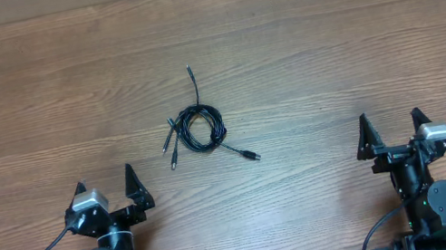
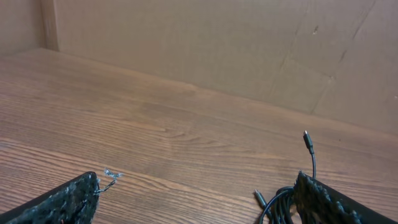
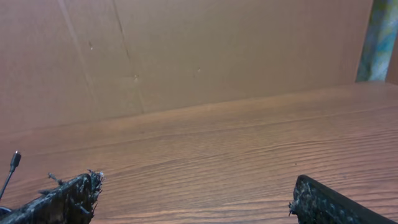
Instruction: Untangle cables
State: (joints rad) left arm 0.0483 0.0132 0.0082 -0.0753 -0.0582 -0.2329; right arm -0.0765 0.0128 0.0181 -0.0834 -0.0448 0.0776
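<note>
Bare wooden tabletop point(image 1: 330, 51) carries the cables point(image 1: 198, 129), seemingly light and limp, best pinched at the plug end point(image 1: 253, 155) trailing beyond the coil; both arms' jaws gape wide, empty.

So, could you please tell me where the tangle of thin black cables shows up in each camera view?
Overhead: the tangle of thin black cables lies near the picture's centre, slightly left.
Left wrist: bottom right, partly hidden.
Right wrist: only one strand, far left edge.
Shared landmark: the lone plug end sticking out from the coil.
</note>
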